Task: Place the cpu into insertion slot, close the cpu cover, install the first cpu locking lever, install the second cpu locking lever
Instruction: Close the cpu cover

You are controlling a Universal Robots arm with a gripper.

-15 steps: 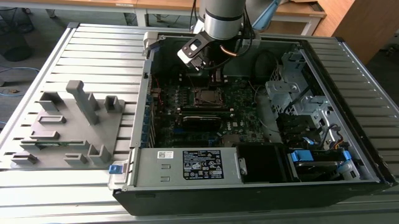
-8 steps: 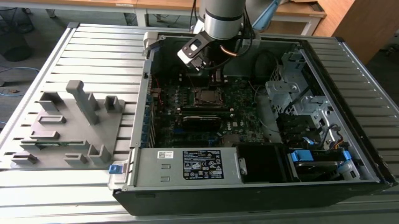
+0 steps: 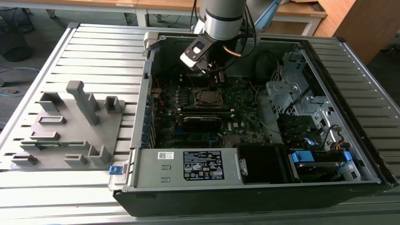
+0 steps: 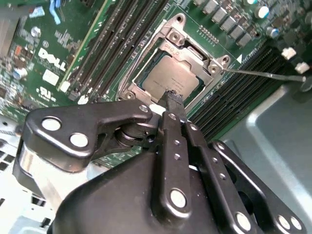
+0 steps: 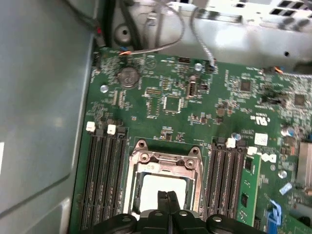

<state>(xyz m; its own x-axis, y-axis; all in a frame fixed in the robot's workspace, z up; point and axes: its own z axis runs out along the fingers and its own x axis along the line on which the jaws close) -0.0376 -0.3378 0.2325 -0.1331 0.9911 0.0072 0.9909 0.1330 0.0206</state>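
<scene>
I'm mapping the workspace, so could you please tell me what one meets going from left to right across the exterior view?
Grey fixture → slot → drive cage.

Slatted metal table (image 3: 93, 51); wooden desks (image 3: 156, 4) behind (grey floor (image 3: 44, 21) beneath)

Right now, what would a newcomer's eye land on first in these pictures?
In the exterior view, the arm reaching down into the open computer case on the slatted table stands out. In both wrist views the gripper, fingers together, hangs close over the silver cpu, which lies framed by the cpu cover.
</scene>
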